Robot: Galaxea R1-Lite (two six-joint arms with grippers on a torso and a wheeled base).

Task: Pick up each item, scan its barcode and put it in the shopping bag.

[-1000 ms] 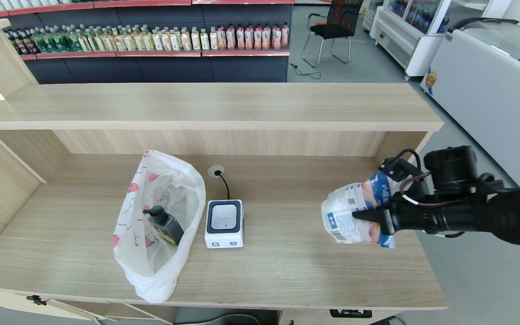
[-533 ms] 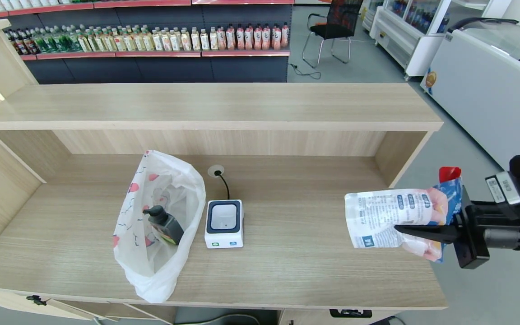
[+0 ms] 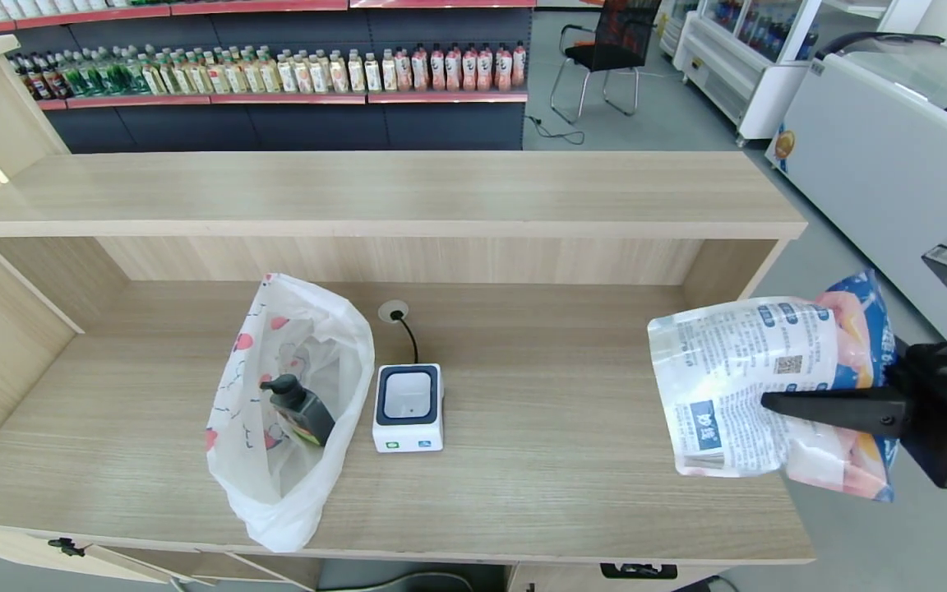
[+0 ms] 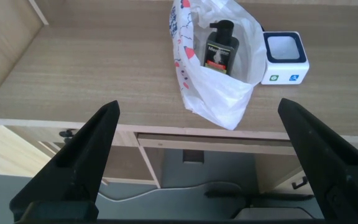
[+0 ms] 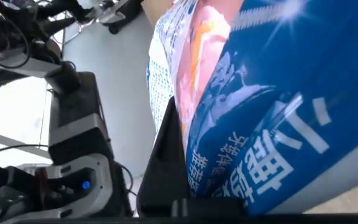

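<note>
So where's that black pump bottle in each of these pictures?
Head view: the pump bottle lies inside the shopping bag, left of centre.
Left wrist view: the pump bottle is in the same shopping bag.
Right wrist view: not in it.
Shared landmark: the scanner right beside the bag.

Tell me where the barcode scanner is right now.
In the head view, the scanner stands near the middle of the counter, close beside the shopping bag on the bag's right.
</note>
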